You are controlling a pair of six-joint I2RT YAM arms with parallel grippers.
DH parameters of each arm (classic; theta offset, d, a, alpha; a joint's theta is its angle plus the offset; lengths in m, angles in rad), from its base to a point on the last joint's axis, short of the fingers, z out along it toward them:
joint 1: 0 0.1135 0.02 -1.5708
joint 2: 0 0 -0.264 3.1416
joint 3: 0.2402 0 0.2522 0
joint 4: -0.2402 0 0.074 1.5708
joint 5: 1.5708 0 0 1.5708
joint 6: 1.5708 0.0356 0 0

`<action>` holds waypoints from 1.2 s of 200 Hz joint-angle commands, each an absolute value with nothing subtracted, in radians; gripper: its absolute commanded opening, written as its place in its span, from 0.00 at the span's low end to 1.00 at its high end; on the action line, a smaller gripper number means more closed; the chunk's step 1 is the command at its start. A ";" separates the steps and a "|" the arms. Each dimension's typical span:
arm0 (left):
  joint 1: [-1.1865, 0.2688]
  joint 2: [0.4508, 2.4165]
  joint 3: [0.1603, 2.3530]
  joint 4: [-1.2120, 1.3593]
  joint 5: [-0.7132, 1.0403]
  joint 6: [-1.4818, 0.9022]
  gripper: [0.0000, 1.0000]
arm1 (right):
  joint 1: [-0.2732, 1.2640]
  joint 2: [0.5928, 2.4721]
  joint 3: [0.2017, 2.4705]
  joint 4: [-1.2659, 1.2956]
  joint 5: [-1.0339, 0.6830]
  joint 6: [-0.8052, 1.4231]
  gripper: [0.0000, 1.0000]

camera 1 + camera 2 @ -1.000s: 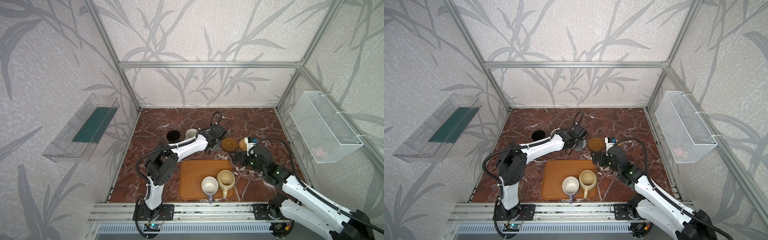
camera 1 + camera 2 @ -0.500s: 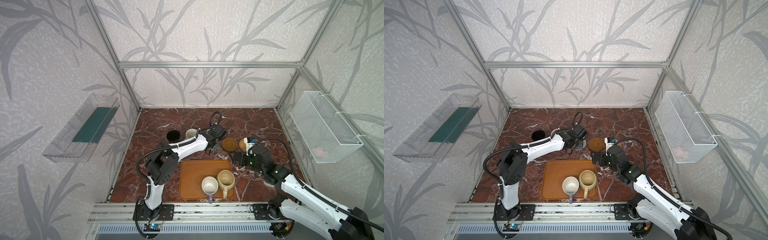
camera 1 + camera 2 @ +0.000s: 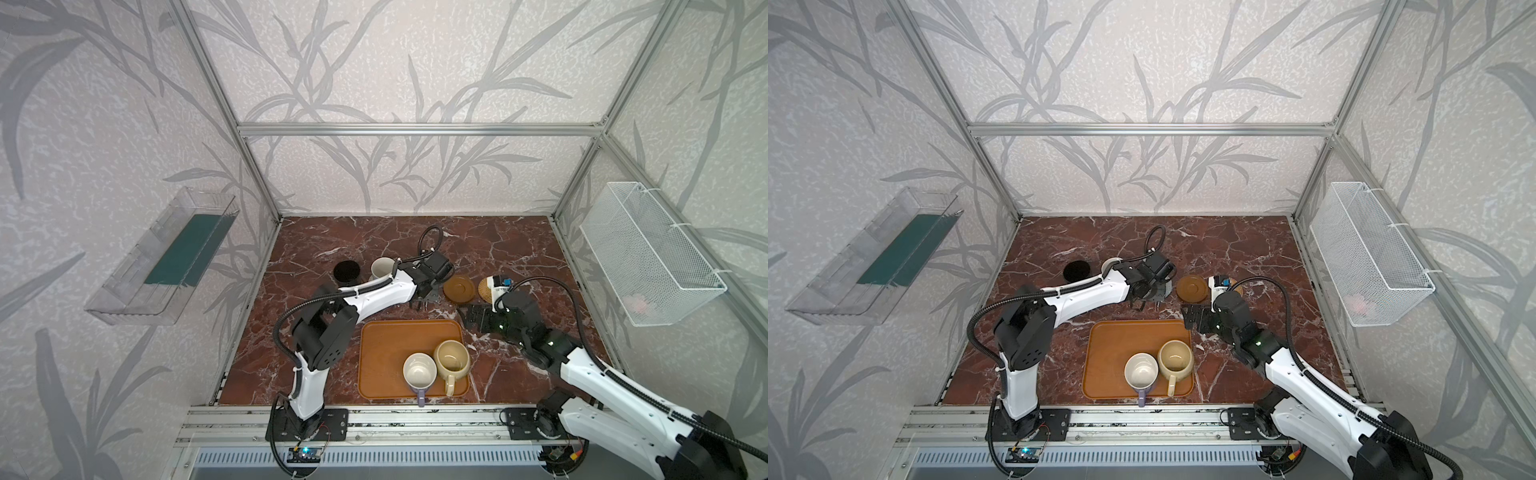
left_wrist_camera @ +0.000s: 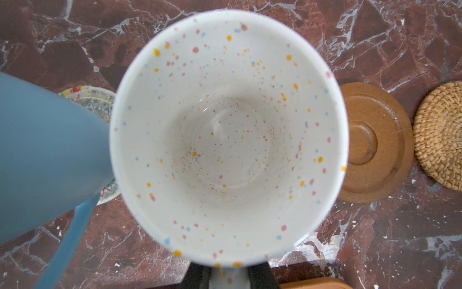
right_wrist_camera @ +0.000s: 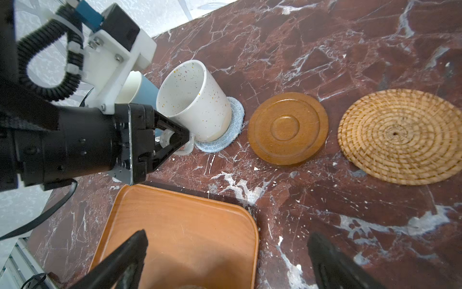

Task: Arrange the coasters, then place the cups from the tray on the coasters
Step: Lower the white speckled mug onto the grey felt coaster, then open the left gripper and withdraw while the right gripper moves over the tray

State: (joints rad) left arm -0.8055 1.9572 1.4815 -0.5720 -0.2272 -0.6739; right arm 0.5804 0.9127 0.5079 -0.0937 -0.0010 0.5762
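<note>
Near edge of the tray [image 3: 386, 353]: lavender mug [image 3: 419, 371] and beige-yellow mug [image 3: 452, 359] side by side, handles pointing frontward, closest to the right arm. The right pincer [image 5: 227, 237] hangs released over the tray's far corner. Beyond, the left pincer [image 5: 175, 140] clenches the handle of the speckled white mug [image 5: 197, 100], standing on the blue-grey woven coaster [image 5: 222, 142].

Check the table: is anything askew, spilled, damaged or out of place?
Nothing is spilled or broken. The one oddity: the lavender mug stands at the near edge of the tray, its handle seemingly poking past the rim.
</note>
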 commanded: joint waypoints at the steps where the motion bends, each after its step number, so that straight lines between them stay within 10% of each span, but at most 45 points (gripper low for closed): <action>1: -0.804 1.954 1.479 -0.543 -0.256 -0.689 0.17 | 0.575 0.919 0.506 -0.069 0.000 0.583 0.99; 240: -0.812 1.651 1.352 -0.477 -0.135 -0.683 0.99 | 0.575 0.934 0.549 -0.114 -0.065 0.563 0.99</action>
State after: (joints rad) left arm -0.8093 1.7336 1.3853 -0.4969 -0.1581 -0.6899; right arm 0.5804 0.9291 0.5095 -0.0910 -0.0257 0.5880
